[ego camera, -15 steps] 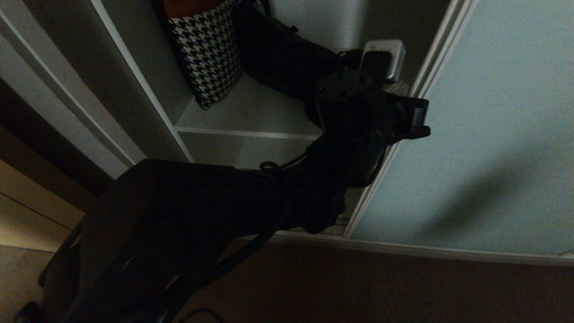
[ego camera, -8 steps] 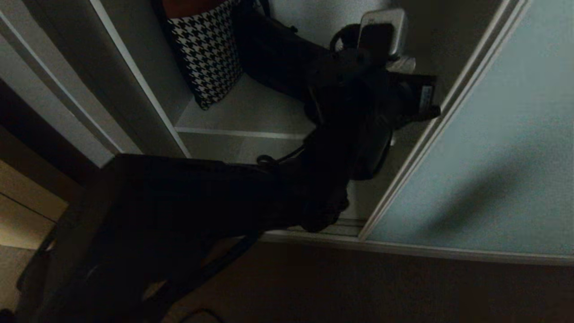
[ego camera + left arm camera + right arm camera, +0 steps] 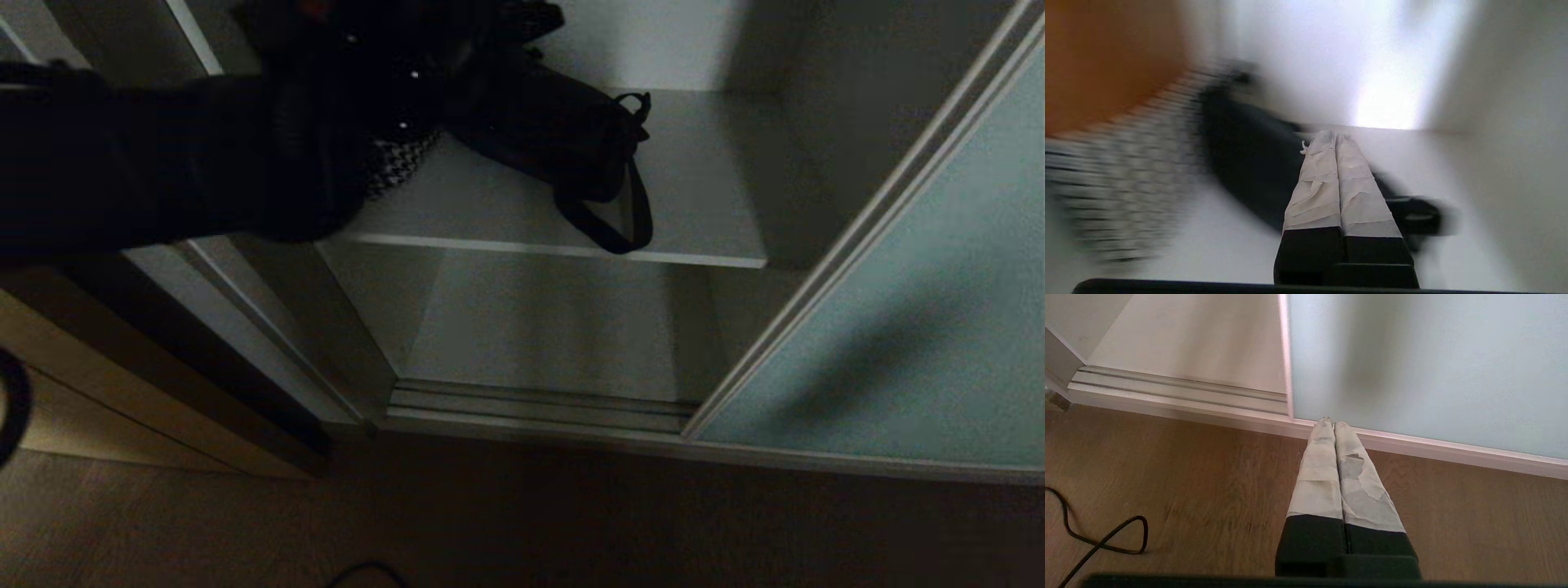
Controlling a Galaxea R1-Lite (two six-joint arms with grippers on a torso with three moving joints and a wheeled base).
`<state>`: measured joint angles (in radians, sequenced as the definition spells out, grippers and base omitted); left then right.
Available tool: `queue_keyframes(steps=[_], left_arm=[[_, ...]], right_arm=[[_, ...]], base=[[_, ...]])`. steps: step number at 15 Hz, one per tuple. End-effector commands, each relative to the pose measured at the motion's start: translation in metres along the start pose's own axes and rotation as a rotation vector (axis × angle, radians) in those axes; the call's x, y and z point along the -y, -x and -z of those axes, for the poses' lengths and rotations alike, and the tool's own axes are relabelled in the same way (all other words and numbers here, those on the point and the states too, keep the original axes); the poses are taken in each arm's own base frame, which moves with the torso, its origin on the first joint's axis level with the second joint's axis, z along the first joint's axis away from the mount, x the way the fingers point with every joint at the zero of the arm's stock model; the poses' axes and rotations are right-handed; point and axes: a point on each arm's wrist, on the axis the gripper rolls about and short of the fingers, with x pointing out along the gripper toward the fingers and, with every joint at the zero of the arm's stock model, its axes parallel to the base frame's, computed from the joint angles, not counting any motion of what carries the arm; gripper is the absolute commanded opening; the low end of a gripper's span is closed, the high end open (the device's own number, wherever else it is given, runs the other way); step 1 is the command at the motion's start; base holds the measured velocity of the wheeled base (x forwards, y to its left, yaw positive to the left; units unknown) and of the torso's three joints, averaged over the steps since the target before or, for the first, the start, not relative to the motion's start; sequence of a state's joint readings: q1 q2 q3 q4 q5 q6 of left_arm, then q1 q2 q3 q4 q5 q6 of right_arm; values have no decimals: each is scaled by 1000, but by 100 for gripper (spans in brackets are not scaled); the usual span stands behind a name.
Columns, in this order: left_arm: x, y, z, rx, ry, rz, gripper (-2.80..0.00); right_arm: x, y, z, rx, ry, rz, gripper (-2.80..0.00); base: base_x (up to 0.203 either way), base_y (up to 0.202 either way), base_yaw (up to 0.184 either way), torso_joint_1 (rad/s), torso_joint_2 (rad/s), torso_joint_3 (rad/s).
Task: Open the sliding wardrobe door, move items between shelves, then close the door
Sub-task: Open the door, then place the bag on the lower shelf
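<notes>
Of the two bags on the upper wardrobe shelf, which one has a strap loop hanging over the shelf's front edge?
The plain black fabric bag: its wide black strap loop reaches the pale shelf's front edge. The black-and-white houndstooth bag beside it shows no such strap.

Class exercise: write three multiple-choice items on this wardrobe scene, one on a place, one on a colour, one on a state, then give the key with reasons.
1. Where does the black bag lie?
A. on the floor
B. on the shelf
C. in the door track

2. What colour is the sliding door?
A. pale teal
B. red
C. black

3. How are the left gripper fingers?
A. wide apart
B. shut, empty
C. shut on the bag

Key: B, its strap drapes over the shelf's front edge; A, frosted teal panel; B, fingers meet with nothing between.
</notes>
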<state>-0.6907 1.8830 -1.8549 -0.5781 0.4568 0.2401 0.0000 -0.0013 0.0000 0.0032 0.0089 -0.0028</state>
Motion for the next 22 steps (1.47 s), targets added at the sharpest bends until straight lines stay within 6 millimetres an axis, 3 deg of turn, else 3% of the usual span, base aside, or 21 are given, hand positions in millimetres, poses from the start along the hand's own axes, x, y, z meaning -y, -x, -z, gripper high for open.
queue_keyframes(steps=[1, 3, 6, 10, 13, 17, 20, 22], left_arm=[[-45, 26, -49, 27, -47, -65, -280], [-74, 62, -68, -73, -129, -70, -280], [-107, 117, -64, -346, -213, -39, -280], [-119, 137, -35, -484, -39, -85, -280], [-110, 118, -12, -534, 71, -112, -280], [-89, 65, 24, -575, 150, -139, -280], [-74, 26, 35, -536, 220, -134, -280], [-52, 19, 43, -562, 287, -11, -280]], right_arm=[[0, 0, 0, -1, 0, 0, -280], [0, 0, 0, -1, 0, 0, -280], [0, 0, 0, -1, 0, 0, -280], [0, 0, 0, -1, 0, 0, -280], [0, 0, 0, -1, 0, 0, -280], [0, 0, 0, -1, 0, 0, -280], [0, 0, 0, -1, 0, 0, -280], [0, 0, 0, -1, 0, 0, -280]], base=[[0, 0, 0, 0, 0, 0], [0, 0, 0, 0, 0, 0], [0, 0, 0, 0, 0, 0], [0, 0, 0, 0, 0, 0], [0, 0, 0, 0, 0, 0], [0, 0, 0, 0, 0, 0], [0, 0, 0, 0, 0, 0], [0, 0, 0, 0, 0, 0]])
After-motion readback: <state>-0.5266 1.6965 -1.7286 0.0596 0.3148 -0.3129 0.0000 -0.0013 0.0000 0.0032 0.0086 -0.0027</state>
